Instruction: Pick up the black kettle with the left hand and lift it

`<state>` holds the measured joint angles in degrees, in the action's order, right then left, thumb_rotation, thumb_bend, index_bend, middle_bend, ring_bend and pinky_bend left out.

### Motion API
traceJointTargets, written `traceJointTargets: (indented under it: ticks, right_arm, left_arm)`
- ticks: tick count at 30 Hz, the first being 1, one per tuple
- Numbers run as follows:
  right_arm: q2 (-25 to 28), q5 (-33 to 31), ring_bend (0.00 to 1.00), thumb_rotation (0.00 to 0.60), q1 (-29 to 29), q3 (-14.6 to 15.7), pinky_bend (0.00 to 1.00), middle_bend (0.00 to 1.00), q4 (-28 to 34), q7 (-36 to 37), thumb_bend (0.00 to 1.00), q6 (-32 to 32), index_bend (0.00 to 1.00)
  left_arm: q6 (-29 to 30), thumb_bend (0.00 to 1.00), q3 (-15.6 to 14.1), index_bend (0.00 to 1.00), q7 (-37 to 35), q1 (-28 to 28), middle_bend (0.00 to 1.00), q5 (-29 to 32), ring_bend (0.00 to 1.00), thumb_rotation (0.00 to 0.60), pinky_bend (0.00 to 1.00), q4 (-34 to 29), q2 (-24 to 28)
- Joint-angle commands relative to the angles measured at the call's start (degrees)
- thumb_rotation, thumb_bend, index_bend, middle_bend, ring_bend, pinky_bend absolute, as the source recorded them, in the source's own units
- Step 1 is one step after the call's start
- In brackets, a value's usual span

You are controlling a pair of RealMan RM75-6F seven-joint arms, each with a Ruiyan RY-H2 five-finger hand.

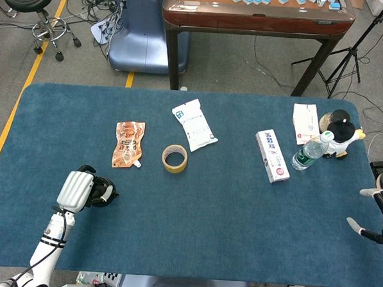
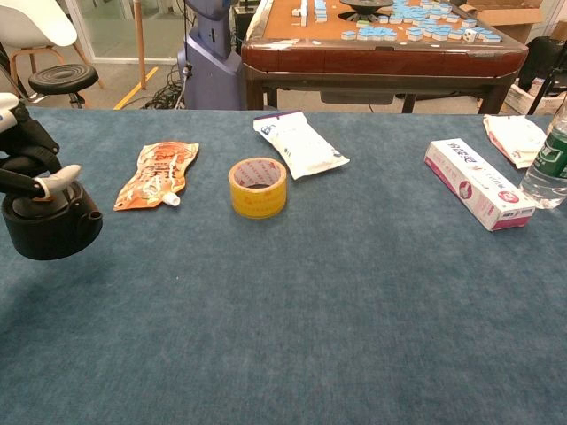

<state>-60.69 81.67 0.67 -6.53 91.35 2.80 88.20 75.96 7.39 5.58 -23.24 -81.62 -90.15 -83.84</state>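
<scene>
1. Far left: left hand [image 2: 25,164] curled over the kettle [image 2: 49,227], fingers closed around the handle on top, kettle apparently clear of the table [image 2: 354,292].
2. Risk here: thin handle in a loose wrap, pot swinging, tipping spout-down or slipping out.
3. Just right: orange pouch [image 2: 158,174] and tape roll [image 2: 258,187], near enough to clip on a sideways drift.
4. Middle to right: white packet [image 2: 299,144], box [image 2: 477,182], bottle [image 2: 547,158], well apart, no threat.
5. Far right, head view: right hand [image 1: 379,217] at the table edge, fingers spread, holding nothing.
</scene>
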Motion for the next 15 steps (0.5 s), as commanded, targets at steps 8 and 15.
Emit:
traceJointTargets:
  ticks: [8, 15]
  right_arm:
    - [-0.2, 0.0, 0.18, 0.600, 0.0, 0.0, 0.18, 0.34, -0.2, 0.2, 0.07, -0.2, 0.34]
    - [-0.2, 0.0, 0.18, 0.600, 0.1, 0.1, 0.18, 0.34, -0.1, 0.0, 0.07, -0.5, 0.34]
  left_arm:
    - [-0.2, 0.40, -0.2, 1.00, 0.6, 0.1, 1.00, -0.1, 1.00, 0.535, 0.45, 0.0, 0.4]
    - [-0.4, 0.40, -0.1, 1.00, 0.5, 0.1, 1.00, 0.1, 1.00, 0.535, 0.46, 0.2, 0.5]
